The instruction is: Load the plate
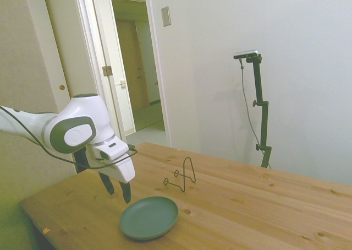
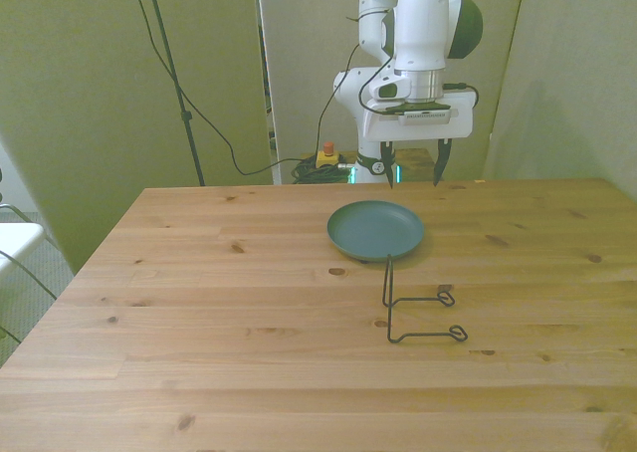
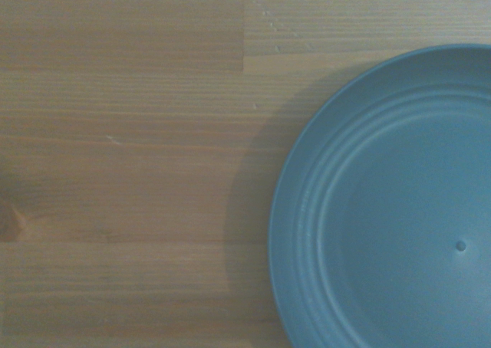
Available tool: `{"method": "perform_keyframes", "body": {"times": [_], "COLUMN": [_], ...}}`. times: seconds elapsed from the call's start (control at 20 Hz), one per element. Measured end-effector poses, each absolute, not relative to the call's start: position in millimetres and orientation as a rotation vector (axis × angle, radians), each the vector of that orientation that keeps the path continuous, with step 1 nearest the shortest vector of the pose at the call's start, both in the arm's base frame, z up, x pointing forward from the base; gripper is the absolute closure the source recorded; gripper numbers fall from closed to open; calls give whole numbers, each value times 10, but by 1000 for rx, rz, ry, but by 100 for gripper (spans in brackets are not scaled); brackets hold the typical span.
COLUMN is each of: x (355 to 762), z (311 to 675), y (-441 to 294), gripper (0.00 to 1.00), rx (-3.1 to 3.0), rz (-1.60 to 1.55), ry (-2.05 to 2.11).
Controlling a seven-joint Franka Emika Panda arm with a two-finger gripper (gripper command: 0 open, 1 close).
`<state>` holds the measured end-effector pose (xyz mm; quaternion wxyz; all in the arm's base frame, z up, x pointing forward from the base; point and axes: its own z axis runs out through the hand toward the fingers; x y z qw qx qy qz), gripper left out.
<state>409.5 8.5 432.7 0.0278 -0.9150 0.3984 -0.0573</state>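
The plate (image 1: 149,217) (image 2: 376,230) (image 3: 391,210), round, grey-green and shallow with a raised rim, lies flat and right way up on the table (image 1: 231,206) (image 2: 249,323) (image 3: 123,172). It sits toward the table's far edge in the front view, slightly to the front view's right of centre. The wrist view shows concentric ridges inside the rim and a small dot near the plate's centre; nothing lies in it.

The gripper (image 1: 116,188) (image 2: 411,164) hangs above the table, beside the plate's edge and on the far side of it in the front view. It points downward, its two dark fingers spread apart and holding nothing. It does not touch the plate or the table.

The wire stand (image 1: 182,175) (image 2: 418,308), small and black, rests on the table on the side of the plate away from the gripper. In the front view its upright loop rises close to the plate's near rim, though whether they touch cannot be told; in the side view the stand appears clear of the plate.
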Motion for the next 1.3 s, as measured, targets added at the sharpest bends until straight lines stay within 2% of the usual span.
{"method": "perform_keyframes", "body": {"times": [0.2, 0.6, 1.0, 1.3], "x": [4062, 3833, 3960, 4020], "z": [4338, 4697, 4385, 4049], "y": [-87, -1311, -2226, -2396], "gripper": [0, 0, 0, 0], "rx": [-2812, -2791, -2751, -2650], "rz": [-179, -224, -197, -227], "ry": [1274, 1455, 1473, 1378]}}
